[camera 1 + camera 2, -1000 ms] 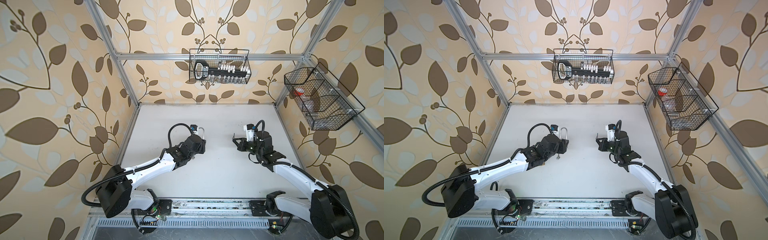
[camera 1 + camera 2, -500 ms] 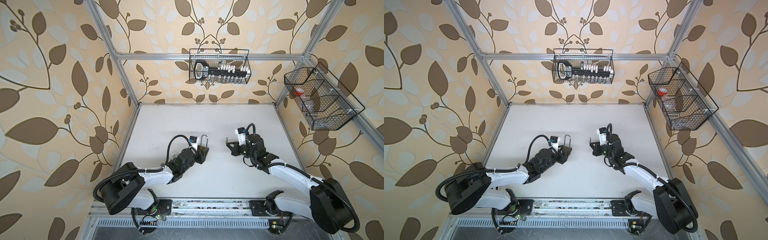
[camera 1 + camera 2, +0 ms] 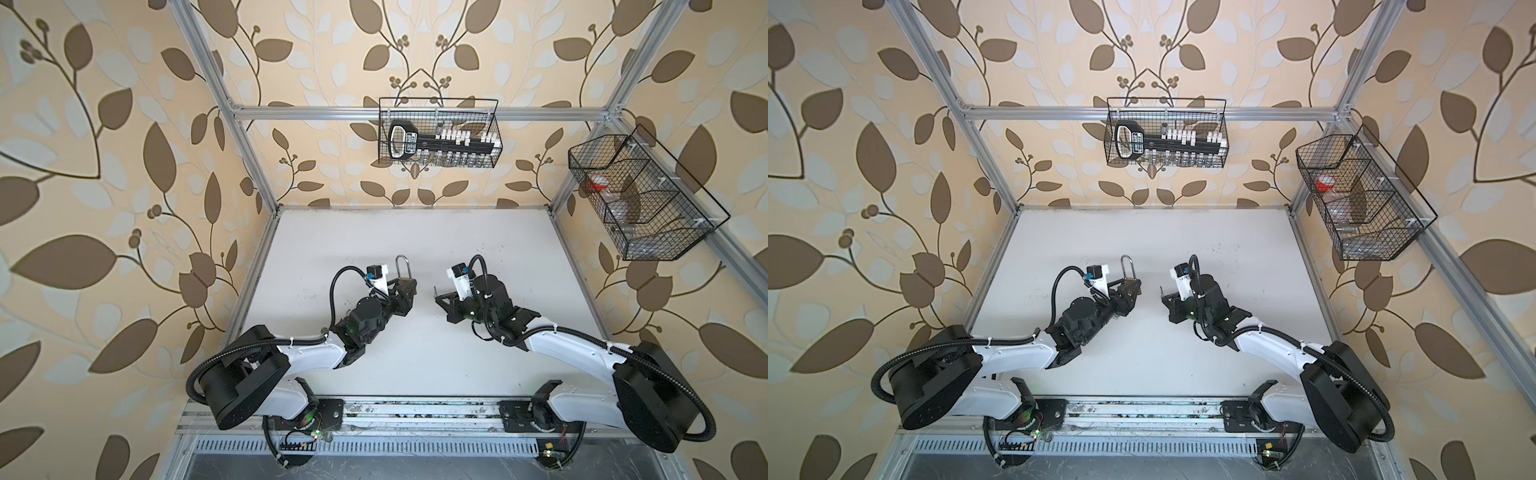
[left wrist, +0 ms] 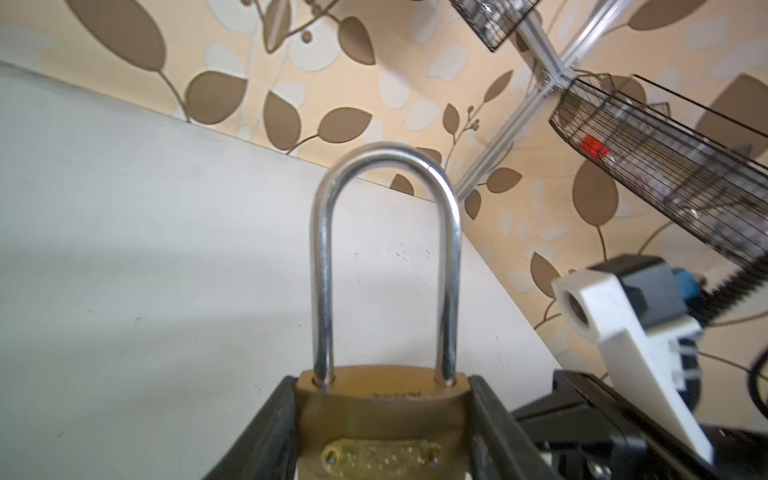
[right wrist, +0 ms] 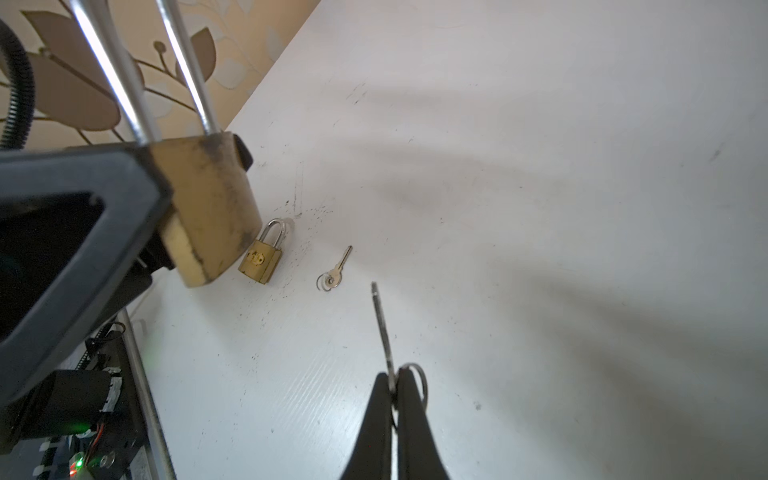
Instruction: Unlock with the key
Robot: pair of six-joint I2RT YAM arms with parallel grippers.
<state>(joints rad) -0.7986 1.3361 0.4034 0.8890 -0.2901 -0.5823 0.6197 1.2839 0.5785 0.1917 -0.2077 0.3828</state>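
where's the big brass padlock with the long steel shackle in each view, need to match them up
Top view: big brass padlock near the white table's middle, shackle toward the back wall.
Top view: same spot.
Left wrist: close up, body clamped in the black left pincer.
Right wrist: large and near, a small brass padlock lying on the table just past it.
Shared landmark: that pincer on its body, in all four.

Both top views look steeply down from overhead, sharing the whole white tabletop (image 3: 415, 237). The left wrist view sits close behind a brass, steel-shackled padlock (image 4: 382, 419), facing the leaf-patterned far wall (image 4: 395, 79). The right wrist view looks along a thin silver key (image 5: 381, 328), sharing that padlock.
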